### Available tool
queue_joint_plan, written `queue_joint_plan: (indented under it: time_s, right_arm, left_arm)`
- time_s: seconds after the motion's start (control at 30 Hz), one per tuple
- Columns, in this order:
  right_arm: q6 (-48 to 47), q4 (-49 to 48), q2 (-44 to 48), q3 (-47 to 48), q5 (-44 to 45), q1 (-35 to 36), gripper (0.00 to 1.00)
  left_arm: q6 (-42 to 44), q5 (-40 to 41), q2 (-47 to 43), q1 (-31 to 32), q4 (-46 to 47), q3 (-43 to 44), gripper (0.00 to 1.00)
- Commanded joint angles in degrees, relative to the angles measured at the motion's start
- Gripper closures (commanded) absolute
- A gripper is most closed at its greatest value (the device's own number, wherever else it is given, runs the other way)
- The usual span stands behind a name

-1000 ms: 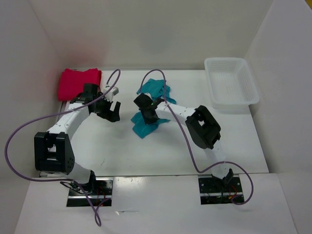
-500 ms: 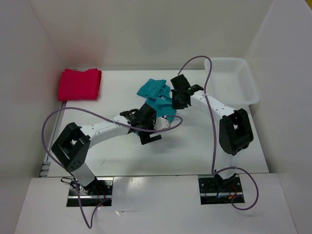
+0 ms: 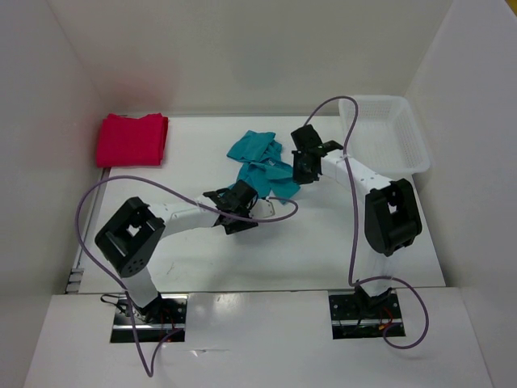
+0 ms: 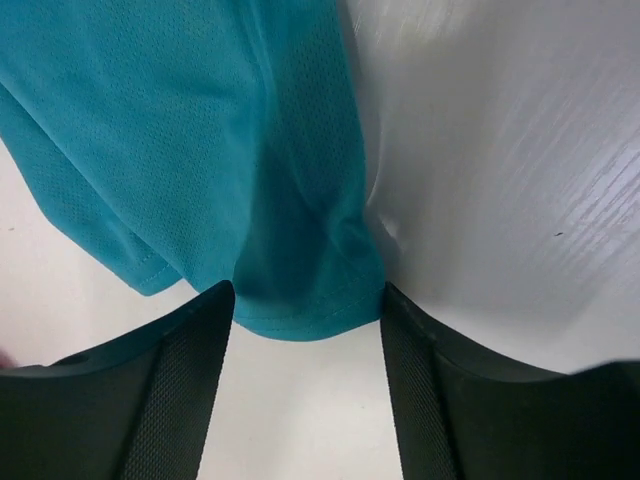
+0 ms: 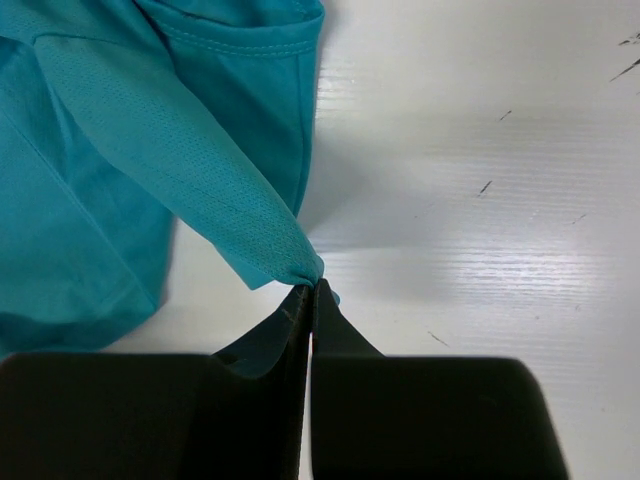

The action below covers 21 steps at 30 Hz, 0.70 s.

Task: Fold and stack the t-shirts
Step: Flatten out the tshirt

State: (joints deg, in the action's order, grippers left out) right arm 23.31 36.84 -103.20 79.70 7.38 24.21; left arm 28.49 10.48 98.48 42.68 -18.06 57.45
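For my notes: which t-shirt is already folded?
The red t-shirt in the far left corner, a flat rectangle; the teal t-shirt lies crumpled mid-table, pinched by the right gripper.

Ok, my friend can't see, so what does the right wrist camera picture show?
The right gripper is shut, pinching a pointed fold of the teal t-shirt. The rest of the shirt lies rumpled across the left side, with bare white table on the right.
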Motion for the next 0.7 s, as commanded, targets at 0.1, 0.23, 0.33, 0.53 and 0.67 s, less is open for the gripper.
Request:
queue_joint_plan:
  time_s: [0.1,0.23,0.33,0.53,0.67]
  right_arm:
    - [-1.43,0.43,3.44,1.33,1.24,-0.21,1.0]
    - [-1.95,0.43,3.44,1.86,1.94,-0.74,1.0]
    - [-3.35,0.95,3.44,5.53,1.06,-4.24,1.0]
    - [-5.82,5.87,0.54,30.8,-0.95,-17.25,1.0]
    - [-7.31,9.38,3.25,39.73,0.97,-19.9,1.0]
  left_arm:
    - [-0.1,-0.27,3.3,-0.92,1.28,-0.59,0.45]
    - [-3.25,-2.13,3.92,-2.24,1.28,1.61,0.96]
    - [-5.1,-2.92,1.29,-6.62,0.14,5.55,1.0]
    - [-2.84,-7.39,-4.61,-27.89,-8.55,30.72,1.0]
    - [1.91,-7.32,-9.69,-32.57,-13.82,37.81,1.0]
